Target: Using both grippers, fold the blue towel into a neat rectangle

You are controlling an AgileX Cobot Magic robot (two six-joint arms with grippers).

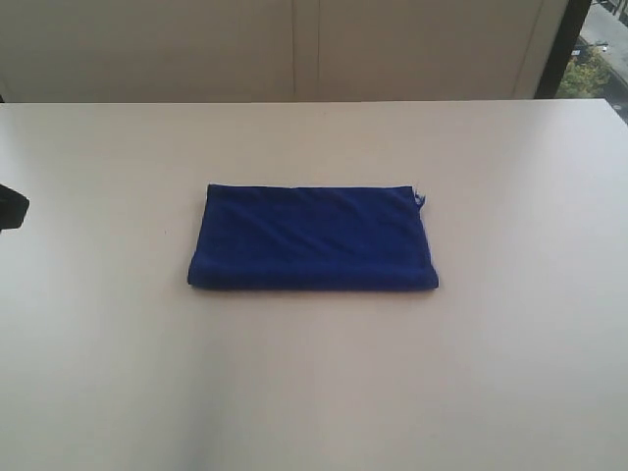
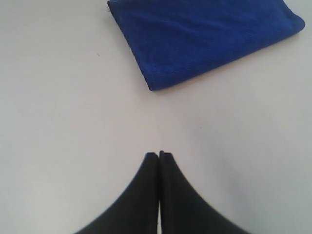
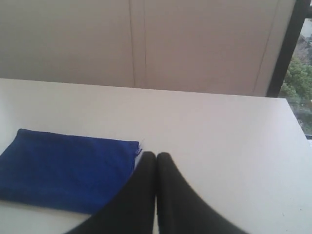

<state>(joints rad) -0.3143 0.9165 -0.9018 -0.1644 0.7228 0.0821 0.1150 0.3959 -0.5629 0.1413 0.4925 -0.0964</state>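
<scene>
The blue towel lies folded into a flat rectangle in the middle of the white table, with a small frayed tag at its far right corner. It also shows in the left wrist view as the blue towel and in the right wrist view as the blue towel. My left gripper is shut with nothing in it, hanging over bare table apart from the cloth. My right gripper is shut and empty too, its black fingers in front of the towel's corner. Only a black piece of the left arm shows at the exterior view's left edge.
A pale wall panel runs behind the table's far edge. A dark window frame with greenery outside stands at the back right.
</scene>
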